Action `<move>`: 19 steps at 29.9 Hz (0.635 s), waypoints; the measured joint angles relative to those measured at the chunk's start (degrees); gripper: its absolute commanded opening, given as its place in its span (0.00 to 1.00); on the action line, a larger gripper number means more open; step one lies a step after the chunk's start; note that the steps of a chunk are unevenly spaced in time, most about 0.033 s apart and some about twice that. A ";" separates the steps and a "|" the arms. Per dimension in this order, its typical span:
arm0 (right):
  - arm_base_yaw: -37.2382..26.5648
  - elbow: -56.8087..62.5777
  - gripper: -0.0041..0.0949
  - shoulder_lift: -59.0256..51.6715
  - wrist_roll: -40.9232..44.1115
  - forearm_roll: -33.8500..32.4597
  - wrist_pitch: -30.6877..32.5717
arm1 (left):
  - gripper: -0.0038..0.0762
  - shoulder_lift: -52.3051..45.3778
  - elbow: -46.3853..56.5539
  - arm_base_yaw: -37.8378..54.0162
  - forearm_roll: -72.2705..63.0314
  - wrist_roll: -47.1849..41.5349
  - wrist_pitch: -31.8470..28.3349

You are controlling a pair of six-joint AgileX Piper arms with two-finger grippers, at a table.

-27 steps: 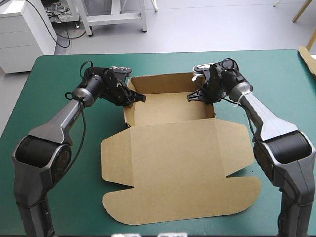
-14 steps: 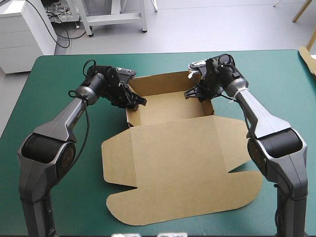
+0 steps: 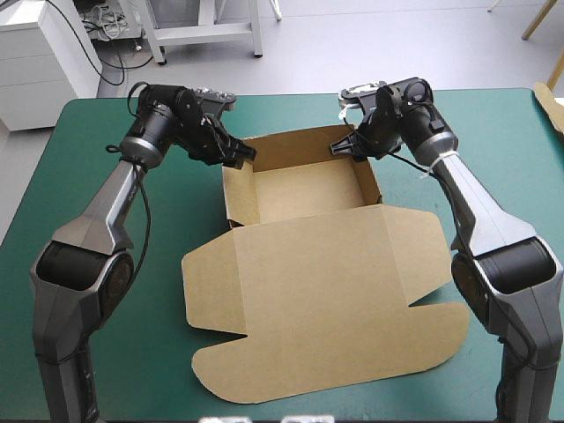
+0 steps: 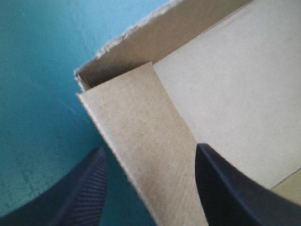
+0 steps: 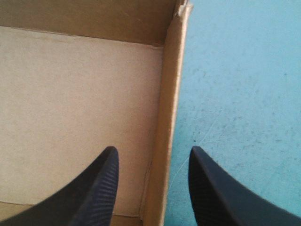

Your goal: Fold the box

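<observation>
Left claw: fingers apart, astride the left side wall of the box. Right claw: fingers apart, astride the right side wall. The box sits mid-bench as an open tray, with its lid flat toward the near edge.

Hazard: an off-centre pinch may buckle a wall or drag the tray.

Clearance: bare teal-green cover lies outside both walls. The far edge is near.

This looks like a robotics lab or test workshop. The table wears a teal-green cover, and a grey left arm and right arm reach over it. Beyond its far edge lies bare pale floor — and off its far-left corner stand a white drawer cabinet, a metal stand frame and loose cables.
</observation>
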 measured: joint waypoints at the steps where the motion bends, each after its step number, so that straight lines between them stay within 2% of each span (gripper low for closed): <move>1: 0.00 0.00 0.49 -0.75 -0.03 0.00 0.06 | 0.55 -0.22 -0.80 0.00 -0.07 0.00 0.08; 5: 0.05 0.00 0.49 -4.18 -0.03 0.00 0.34 | 0.55 -3.06 -2.92 0.00 -0.13 0.00 0.39; 19: 0.05 -0.07 0.49 -17.41 0.18 0.00 1.19 | 0.55 -22.35 -3.58 0.00 3.54 1.35 1.00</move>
